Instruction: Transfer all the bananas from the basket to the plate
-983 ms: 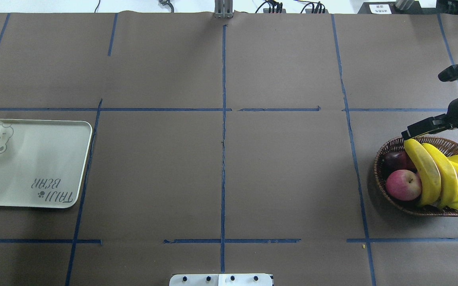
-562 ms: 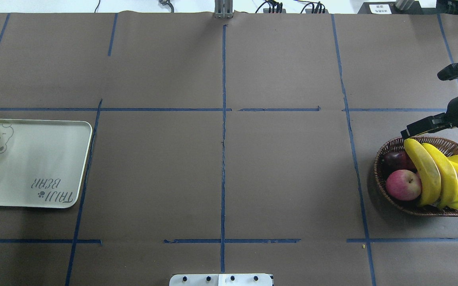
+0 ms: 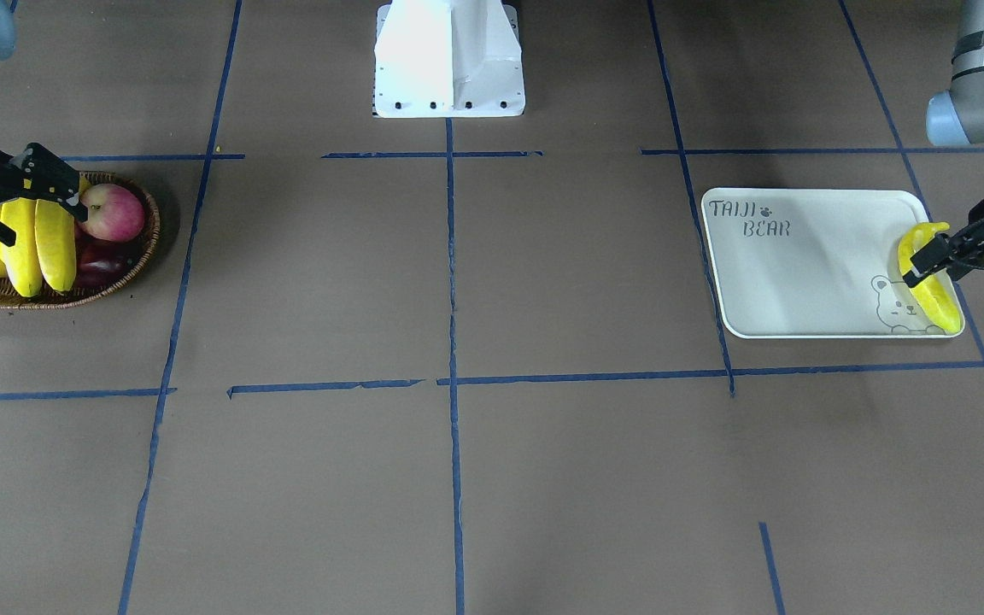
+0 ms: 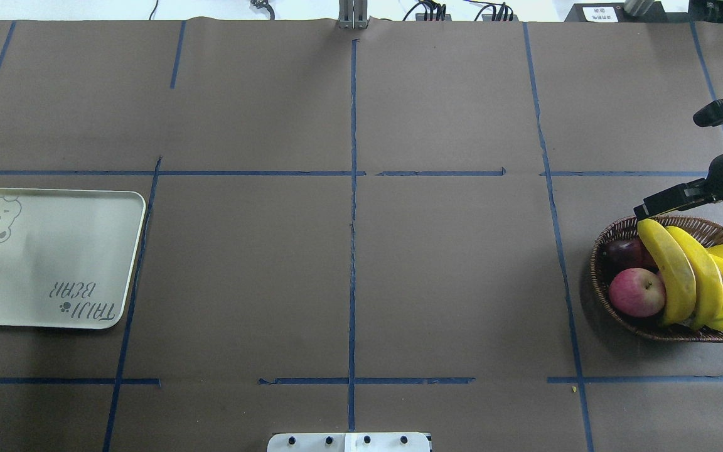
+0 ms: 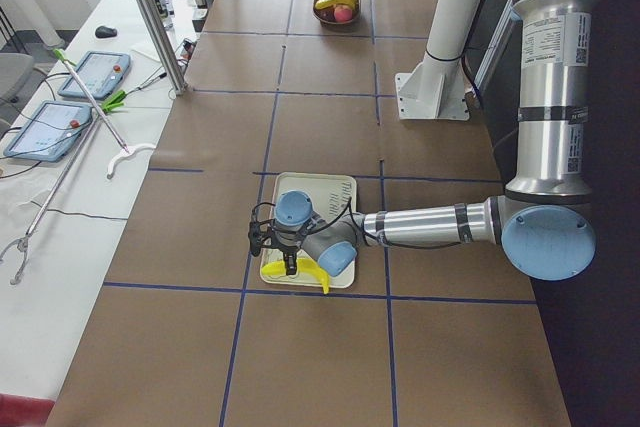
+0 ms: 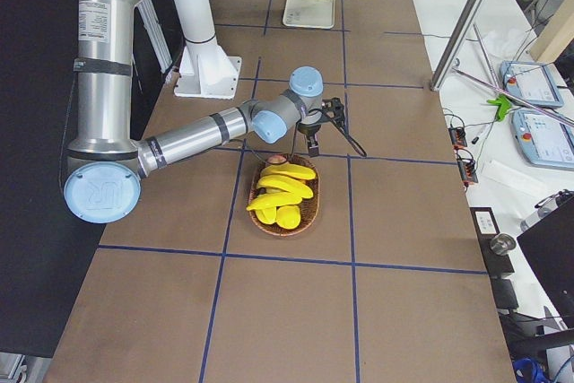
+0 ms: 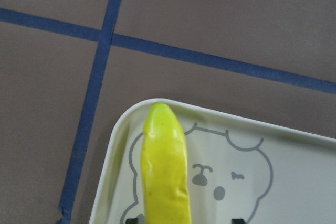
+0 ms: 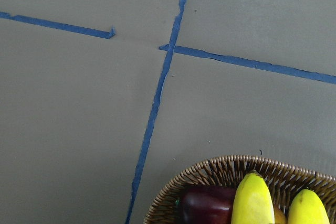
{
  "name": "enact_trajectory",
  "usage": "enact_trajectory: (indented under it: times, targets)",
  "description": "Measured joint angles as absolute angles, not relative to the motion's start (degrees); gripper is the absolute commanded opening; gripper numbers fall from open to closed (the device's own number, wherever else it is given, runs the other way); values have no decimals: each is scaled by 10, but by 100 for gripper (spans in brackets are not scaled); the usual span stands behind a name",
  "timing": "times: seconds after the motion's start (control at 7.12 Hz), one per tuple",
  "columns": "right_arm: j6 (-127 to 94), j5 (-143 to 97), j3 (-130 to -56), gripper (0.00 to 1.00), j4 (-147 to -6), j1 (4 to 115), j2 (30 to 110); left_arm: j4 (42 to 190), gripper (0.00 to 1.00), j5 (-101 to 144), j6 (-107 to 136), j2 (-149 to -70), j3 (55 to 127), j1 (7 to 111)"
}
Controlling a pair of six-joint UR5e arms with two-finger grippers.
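- At the bear corner of the plate [image 3: 799, 282], one banana [image 3: 941, 306] lies along the short outer edge, its far end at the corner rim.
- Over it hangs the left gripper [image 3: 929, 263]. In the wrist view its two fingertips stand wider apart than the banana, one close by its side and the other clear of it, so nothing is clamped.
- A second ago the overhead view showed only a thin yellow sliver at the frame's edge beside the bear's head, with a finger across its middle. Now a broader, longer stretch of banana shows there, reaching toward the robot below the finger and covering more of the bear.
- Well apart across the tabletop [image 4: 449, 282], the basket [image 4: 595, 270] holds the other bananas [image 4: 674, 270] leaning together, beside a red apple [image 4: 636, 292] and a dark fruit [image 4: 624, 251]. None of these has shifted.
- The right gripper [image 4: 641, 211] hovers over the basket's far rim, just by the raised tip of the banana nearest the apple, almost where it was a second ago. Its fingers show only as one dark bar from overhead, but they are parted wide.
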State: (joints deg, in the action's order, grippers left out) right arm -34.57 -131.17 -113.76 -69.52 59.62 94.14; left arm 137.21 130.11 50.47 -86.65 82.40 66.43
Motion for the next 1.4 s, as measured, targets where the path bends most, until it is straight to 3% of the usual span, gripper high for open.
enact_trajectory:
  times: [0.56,0.98,1.4]
  targets:
    - [-381,-1271,-1176,100,-701,583,995,1229,100,1297,508,-871,969,661]
    - [-439,-1202,-1181,100,-561,533,1103,1211,100,1296,528,-872,989,654]
    - [-335,-1237,-1168,100,-488,539,1158,1211,100,1296,531,-873,989,650]
